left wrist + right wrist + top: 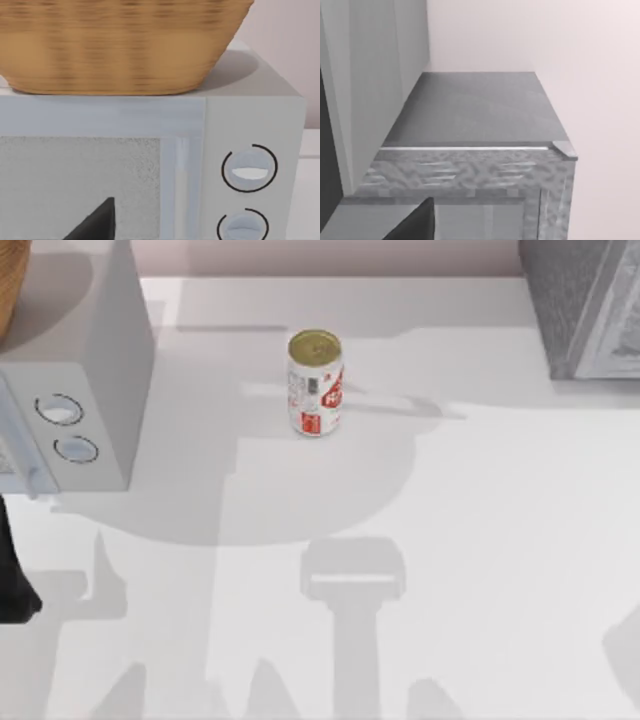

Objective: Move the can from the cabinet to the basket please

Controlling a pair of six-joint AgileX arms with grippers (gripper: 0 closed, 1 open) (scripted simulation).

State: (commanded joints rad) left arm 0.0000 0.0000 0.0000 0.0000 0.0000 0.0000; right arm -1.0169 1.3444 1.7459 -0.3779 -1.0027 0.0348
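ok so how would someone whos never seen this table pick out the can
Start from the pale grey box with two round dials at the table's left and the dark grey speckled cabinet at the far right. Between them, standing upright alone on the white table, is the can: a small white cylinder with red label marks and a dull gold top.

You see little of your AgileX body. A black, blocky part of the left arm [12, 580] sits at the left edge. Each wrist view shows one matte black, pointed fingertip [97, 222], plain and unmarked.
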